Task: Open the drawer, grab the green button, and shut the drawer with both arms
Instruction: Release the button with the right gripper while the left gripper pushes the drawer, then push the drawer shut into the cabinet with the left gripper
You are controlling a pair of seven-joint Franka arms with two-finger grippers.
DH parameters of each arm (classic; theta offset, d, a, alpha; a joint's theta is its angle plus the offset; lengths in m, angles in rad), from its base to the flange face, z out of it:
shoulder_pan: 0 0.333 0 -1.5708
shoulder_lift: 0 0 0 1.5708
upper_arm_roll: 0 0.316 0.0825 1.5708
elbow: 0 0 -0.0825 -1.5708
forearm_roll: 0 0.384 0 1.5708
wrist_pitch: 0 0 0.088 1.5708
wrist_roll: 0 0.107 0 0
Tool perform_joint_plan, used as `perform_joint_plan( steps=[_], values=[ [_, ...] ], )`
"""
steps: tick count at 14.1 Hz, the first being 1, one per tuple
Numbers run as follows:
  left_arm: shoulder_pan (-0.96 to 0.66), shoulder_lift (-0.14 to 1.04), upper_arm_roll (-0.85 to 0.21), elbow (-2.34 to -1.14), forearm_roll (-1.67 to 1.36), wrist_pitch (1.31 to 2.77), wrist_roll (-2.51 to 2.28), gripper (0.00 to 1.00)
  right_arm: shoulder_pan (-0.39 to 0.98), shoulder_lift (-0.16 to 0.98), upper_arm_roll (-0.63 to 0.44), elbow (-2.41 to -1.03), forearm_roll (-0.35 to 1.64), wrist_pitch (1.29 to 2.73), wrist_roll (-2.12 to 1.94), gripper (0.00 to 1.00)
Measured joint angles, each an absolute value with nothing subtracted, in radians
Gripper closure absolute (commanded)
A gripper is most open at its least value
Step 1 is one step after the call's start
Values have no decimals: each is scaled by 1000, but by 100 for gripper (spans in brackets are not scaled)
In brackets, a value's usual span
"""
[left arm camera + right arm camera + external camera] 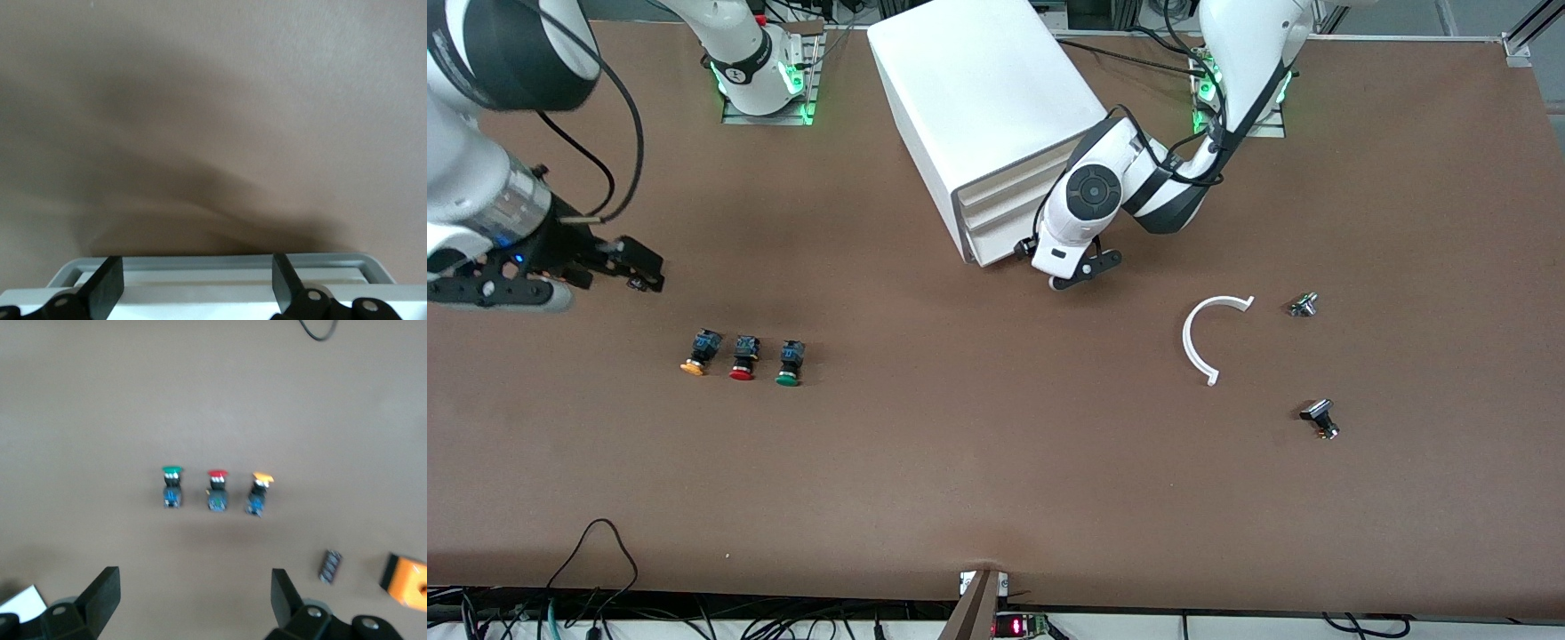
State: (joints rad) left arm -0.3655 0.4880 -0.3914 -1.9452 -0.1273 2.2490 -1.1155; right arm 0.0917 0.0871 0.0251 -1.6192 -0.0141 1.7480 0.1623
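Large white cabinet [978, 107] standing toward the robots' bases, roughly mid-table, with its stacked drawer fronts turned toward the front camera and the left arm's end. Drawers all apparently shut; the drawer [1005, 218] meant for opening not yet pulled, judging by the flush fronts.

Left arm reaching down from its base, left gripper [1072, 271] sitting right at the lower edge of the cabinet front, fingers spread wide with nothing between them. In the left wrist view, both fingertips [110, 283] straddling a pale rim of the cabinet front, table surface filling the rest. Looks like the lining-up for the pull, no grasp made.

Right arm hanging over the table at its own end, right gripper [627, 267] up in the air over bare table beside the row of buttons, fingers also spread and empty.

White curved plastic strip [1202, 342] lying toward the left arm's end, with two small metal-and-black parts nearby, one [1303, 305] beside it and one [1319, 420] nearer the front camera.

Three push buttons in a row on open table: orange-capped one [696, 354], red-capped one [743, 357], and the button [790, 364] with the green cap, closest of the three to the cabinet, untouched.

Judged progress: essentially at the start. Opening, picking the green button, and closing all still to do.
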Motion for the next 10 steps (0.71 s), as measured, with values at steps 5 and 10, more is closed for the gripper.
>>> perform_joint_plan(
  steps=[5, 10],
  values=[
    [-366, 488, -408, -1952, -172, 2229, -1116, 2, 50, -33, 79, -1623, -20, 1643, 173, 0],
    [-368, 488, -424, -1956, -203, 2222, -1116, 2, 40, -61, 78, -1632, -20, 1608, 175, 0]
  ],
)
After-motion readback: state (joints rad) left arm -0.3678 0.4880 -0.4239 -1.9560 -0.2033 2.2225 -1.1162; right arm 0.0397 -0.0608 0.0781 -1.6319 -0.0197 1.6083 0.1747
